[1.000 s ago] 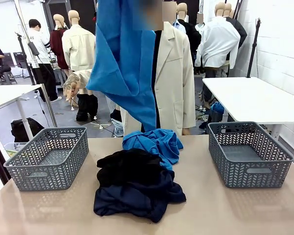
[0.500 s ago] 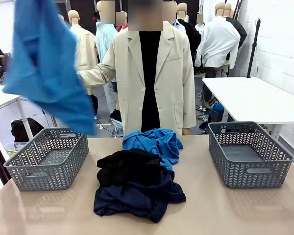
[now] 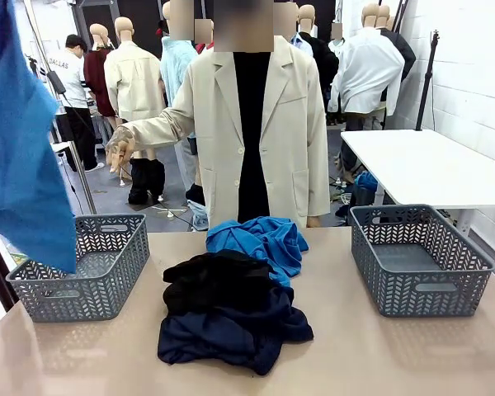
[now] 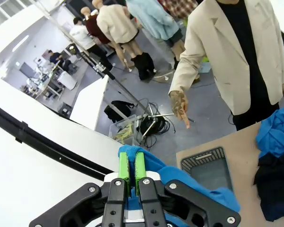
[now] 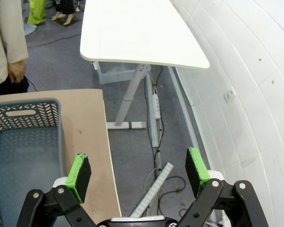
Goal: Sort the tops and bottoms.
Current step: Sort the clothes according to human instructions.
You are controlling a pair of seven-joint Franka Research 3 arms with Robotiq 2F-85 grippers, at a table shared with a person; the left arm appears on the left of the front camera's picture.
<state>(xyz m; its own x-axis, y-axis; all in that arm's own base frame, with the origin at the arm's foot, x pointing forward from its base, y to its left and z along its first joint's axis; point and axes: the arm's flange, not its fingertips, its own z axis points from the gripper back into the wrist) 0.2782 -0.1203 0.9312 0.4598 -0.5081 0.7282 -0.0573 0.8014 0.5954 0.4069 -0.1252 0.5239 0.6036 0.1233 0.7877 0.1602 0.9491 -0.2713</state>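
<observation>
A bright blue garment hangs in the air at the far left, its lower end over the left grey basket. In the left wrist view my left gripper is shut on this blue cloth, high above the table. A second blue garment, a black one and a dark navy one lie heaped at the table's middle. My right gripper is open with nothing between its fingers, past the table's right edge beside the right basket.
A person in a beige coat stands at the far side, one hand held out toward the left basket. The right basket holds nothing. A white table stands behind on the right.
The hanging blue garment has swung from the middle of the picture to the far left and now hangs over the left basket. The pile has not moved.
</observation>
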